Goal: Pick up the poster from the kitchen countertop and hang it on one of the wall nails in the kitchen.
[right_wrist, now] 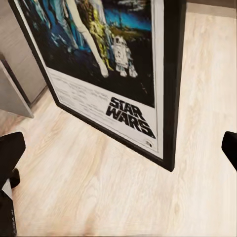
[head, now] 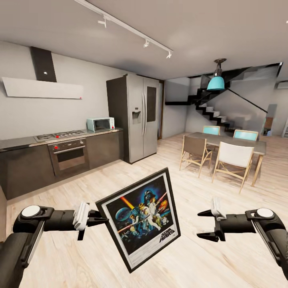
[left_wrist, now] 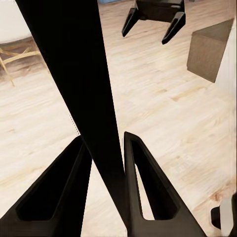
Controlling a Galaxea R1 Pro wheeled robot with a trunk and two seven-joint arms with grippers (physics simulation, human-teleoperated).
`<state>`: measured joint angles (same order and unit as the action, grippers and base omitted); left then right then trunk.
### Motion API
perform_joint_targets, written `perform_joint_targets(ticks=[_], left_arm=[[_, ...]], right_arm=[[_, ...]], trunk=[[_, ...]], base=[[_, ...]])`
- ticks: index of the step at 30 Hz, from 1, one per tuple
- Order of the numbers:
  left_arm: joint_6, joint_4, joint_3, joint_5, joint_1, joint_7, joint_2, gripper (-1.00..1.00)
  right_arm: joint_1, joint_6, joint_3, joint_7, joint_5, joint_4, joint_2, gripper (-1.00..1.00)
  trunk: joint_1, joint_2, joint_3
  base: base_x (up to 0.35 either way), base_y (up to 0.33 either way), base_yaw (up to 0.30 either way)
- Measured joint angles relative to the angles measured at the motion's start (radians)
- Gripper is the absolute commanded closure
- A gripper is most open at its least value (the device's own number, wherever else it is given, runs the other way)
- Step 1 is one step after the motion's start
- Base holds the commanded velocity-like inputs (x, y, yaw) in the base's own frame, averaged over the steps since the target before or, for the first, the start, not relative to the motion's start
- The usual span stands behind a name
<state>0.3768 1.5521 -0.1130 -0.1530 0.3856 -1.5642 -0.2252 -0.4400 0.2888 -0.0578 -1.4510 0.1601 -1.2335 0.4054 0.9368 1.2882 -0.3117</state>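
The black-framed Star Wars poster (head: 140, 219) hangs tilted in the air over the wood floor, its picture side facing the head camera. My left gripper (head: 100, 218) is shut on the poster's left edge; in the left wrist view the dark frame edge (left_wrist: 81, 74) runs between the two fingers (left_wrist: 143, 187). My right gripper (head: 206, 225) stands open to the right of the poster, apart from it, and also appears as the right gripper (left_wrist: 153, 22) in the left wrist view. The right wrist view looks at the poster's lower part (right_wrist: 113, 64) with its title. The kitchen countertop (head: 24, 141) runs along the left wall.
Along the left wall stand dark cabinets with an oven (head: 69, 156), a teal microwave (head: 100, 124) and a tall grey fridge (head: 138, 116). A dining table (head: 240, 142) with chairs (head: 234, 158) is at the right, stairs behind it. A range hood (head: 42, 88) hangs on the wall.
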Motion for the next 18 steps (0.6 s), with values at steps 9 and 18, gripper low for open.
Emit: perform_joint_targets(ticks=[9,18], left_arm=[[-0.001,0.009,0.024,0.000,0.000,0.000,-0.004,1.00],[-0.012,0.010,0.025,0.000,0.000,0.000,-0.038,1.00]], right_arm=[[-0.001,-0.003,0.031,-0.022,0.005,0.000,0.001,-1.00],[-0.005,-0.003,0.031,-0.024,0.004,0.002,0.001,-1.00]], trunk=[[0.000,0.000,0.000],[0.000,0.000,0.000]], base=[[0.000,0.000,0.000],[0.000,0.000,0.000]])
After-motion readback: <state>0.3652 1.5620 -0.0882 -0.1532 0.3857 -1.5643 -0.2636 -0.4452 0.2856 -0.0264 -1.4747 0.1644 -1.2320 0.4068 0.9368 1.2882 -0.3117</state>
